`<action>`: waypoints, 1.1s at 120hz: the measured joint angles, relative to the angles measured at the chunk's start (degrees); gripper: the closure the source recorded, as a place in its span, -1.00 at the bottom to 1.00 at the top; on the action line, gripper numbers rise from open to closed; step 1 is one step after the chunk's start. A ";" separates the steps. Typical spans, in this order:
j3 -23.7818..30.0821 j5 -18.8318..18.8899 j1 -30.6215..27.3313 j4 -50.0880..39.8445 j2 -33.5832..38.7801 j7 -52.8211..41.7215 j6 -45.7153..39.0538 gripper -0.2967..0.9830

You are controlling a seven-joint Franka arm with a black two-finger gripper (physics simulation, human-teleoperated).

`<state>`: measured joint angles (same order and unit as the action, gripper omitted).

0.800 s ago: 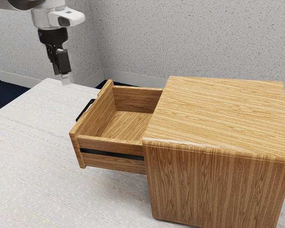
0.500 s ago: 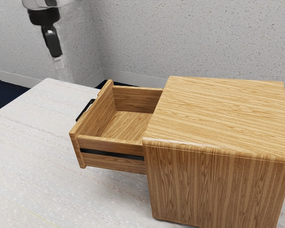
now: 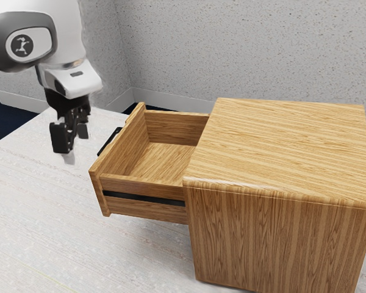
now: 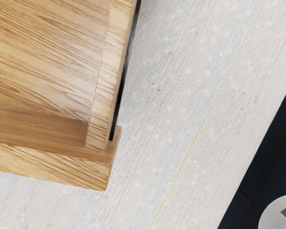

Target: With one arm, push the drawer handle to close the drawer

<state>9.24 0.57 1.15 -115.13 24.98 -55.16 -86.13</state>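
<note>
gripper: fingers stood spread, empty, near the handle without touching.
handle: sat on the outer face of the drawer, which hung well out of the cabinet.
overshoot: coming in too high risked clearing the front panel.
slip: spread fingers could have straddled the handle.
skew: an off-centre push might have jammed the drawer.

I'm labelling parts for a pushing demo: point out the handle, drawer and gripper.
Handle (image 3: 108, 141), exterior view: middle of its black bar.
Drawer (image 3: 143, 187), exterior view: outer side wall, above the groove.
Gripper (image 3: 72, 141), exterior view: midway between its fingertips.
</note>
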 joint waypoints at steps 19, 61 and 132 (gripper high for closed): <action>-5.89 5.11 0.23 -4.48 0.59 -4.40 -3.13 0.04; -10.48 9.45 0.16 -3.02 -9.37 -15.42 -13.82 0.61; -11.66 9.21 -0.23 4.86 -20.97 -27.05 -21.82 0.69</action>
<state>-2.42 9.79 0.92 -110.26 4.02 -82.22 -107.94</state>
